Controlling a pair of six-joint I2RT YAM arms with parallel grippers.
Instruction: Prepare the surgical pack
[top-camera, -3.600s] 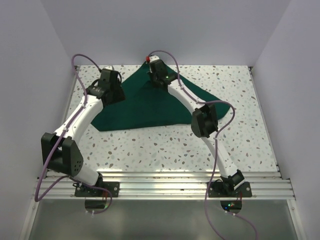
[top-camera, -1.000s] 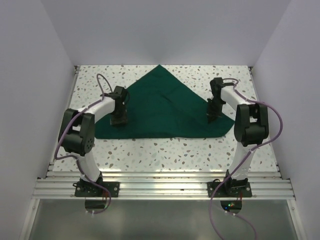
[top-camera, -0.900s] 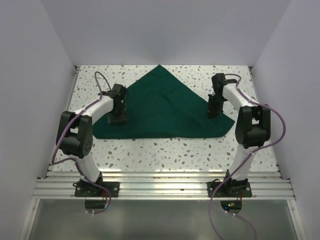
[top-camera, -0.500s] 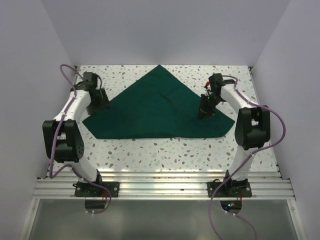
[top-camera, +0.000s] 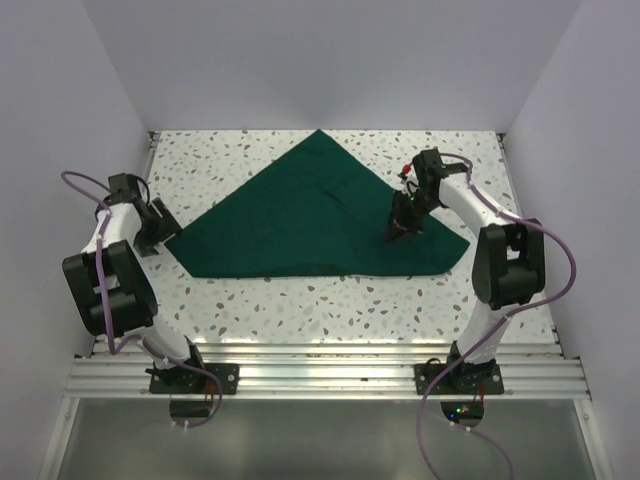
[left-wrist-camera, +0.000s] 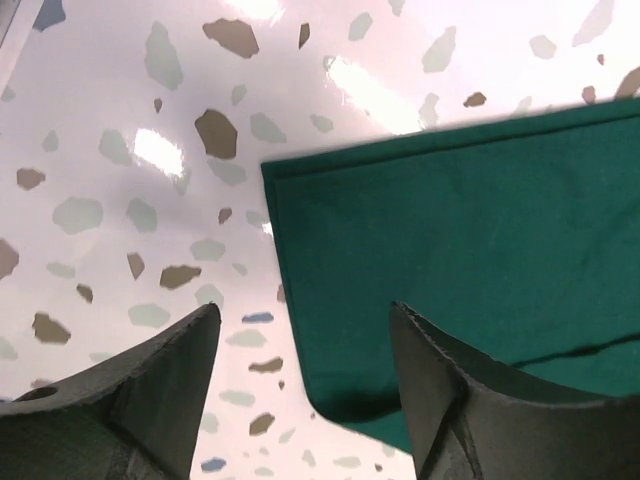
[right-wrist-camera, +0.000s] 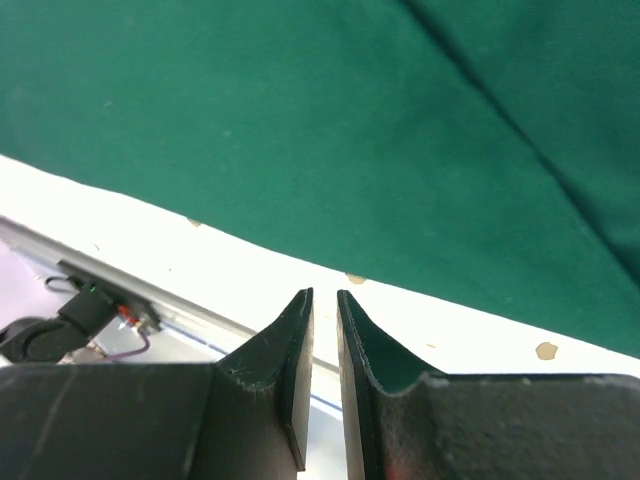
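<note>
**While the drape lies flat, both sets of jaws hold nothing**

As seen from above, the dark green drape (top-camera: 300, 215) lies on the speckled table (top-camera: 350, 295) in a broad triangle, its peak toward the far wall. The left gripper (top-camera: 153, 225) sits just off the drape's left corner, over bare table. The right gripper (top-camera: 400, 232) points down over the drape's right part.

In the left wrist view, the jaws stand wide apart with nothing between them; the drape's hemmed corner (left-wrist-camera: 450, 250) lies below.

In the right wrist view, the jaws are only narrowly apart (a thin slit, nothing in it), above the drape's near edge (right-wrist-camera: 300, 120) and a strip of table.
</note>
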